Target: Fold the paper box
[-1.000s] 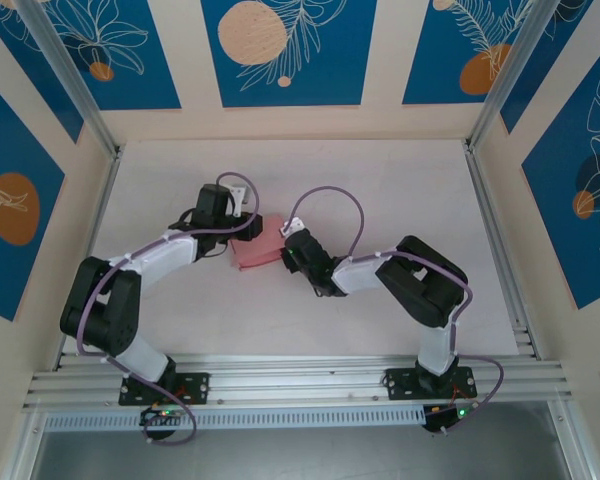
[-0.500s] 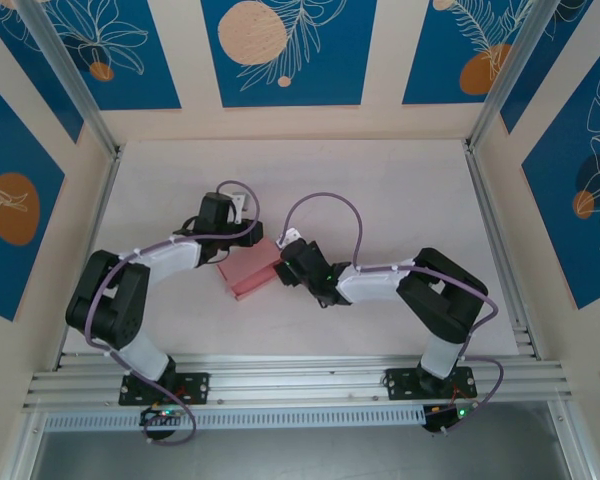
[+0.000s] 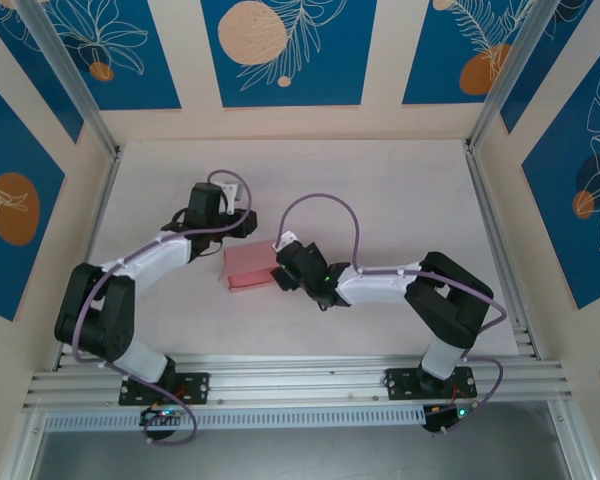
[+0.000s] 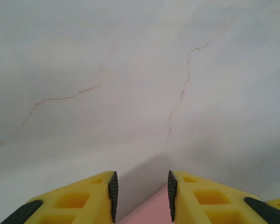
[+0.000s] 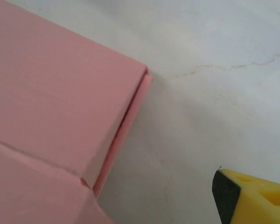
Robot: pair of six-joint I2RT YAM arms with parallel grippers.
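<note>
1. Jaws on my left gripper (image 4: 141, 186) stand a narrow gap apart. Its two yellow fingers (image 4: 79, 200) sit along the bottom edge of the left wrist view, dark pads facing each other.
2. A pink corner of the paper box (image 4: 151, 212) shows through that gap at the very bottom of the frame. My pads are above it and neither pinch nor straddle it.
3. Above those fingers the frame shows the pale table (image 4: 140, 70), crossed by thin brownish veins.
4. My right gripper (image 3: 283, 272) is released. In the right wrist view one yellow finger (image 5: 256, 198) with a dark pad sits in the lower right corner, touching nothing. Bare table separates it from the card.
5. From above, the paper box lies flat on the table just left of the frame's centre, between my two grippers. My left gripper is at its upper left edge and my right gripper is at its right end.
6. In the right wrist view the box takes up the left half of the frame. A crease runs across the lower left, and a narrow strip of a lower layer peeks out along the right edge of the top panel.
7. Both arms (image 3: 150, 255) reach inward from the bottom of the top view, with purple cables (image 3: 325, 200) looping above them.
</note>
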